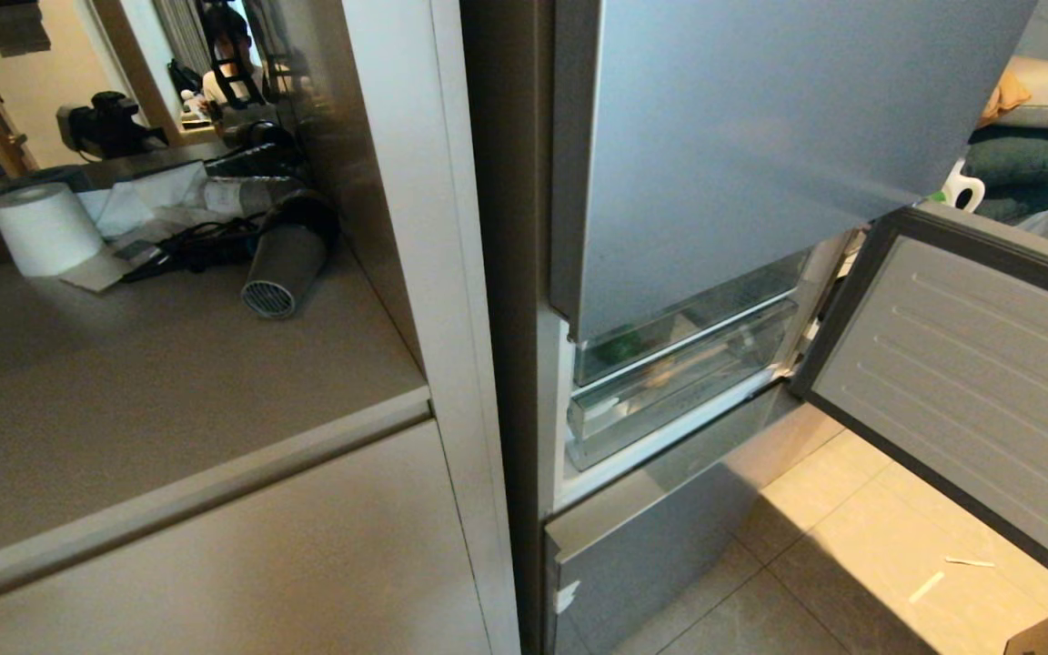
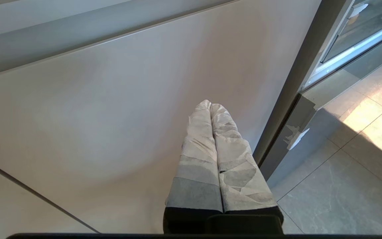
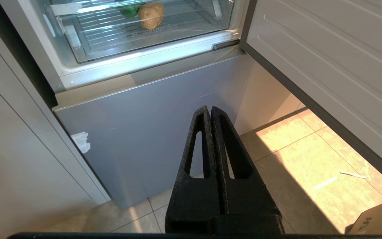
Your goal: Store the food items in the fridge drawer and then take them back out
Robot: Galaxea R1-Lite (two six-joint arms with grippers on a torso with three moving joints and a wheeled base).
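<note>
Bun, pepper in drawer, well beyond closed right fingers.

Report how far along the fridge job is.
Done: the tan bun and green pepper lie in the clear fridge drawer, and the fridge door stands open. In hand: nothing; the right end effector is shut and empty below the drawer, the left end effector shut by the cabinet. Left: taking both items back out.
</note>
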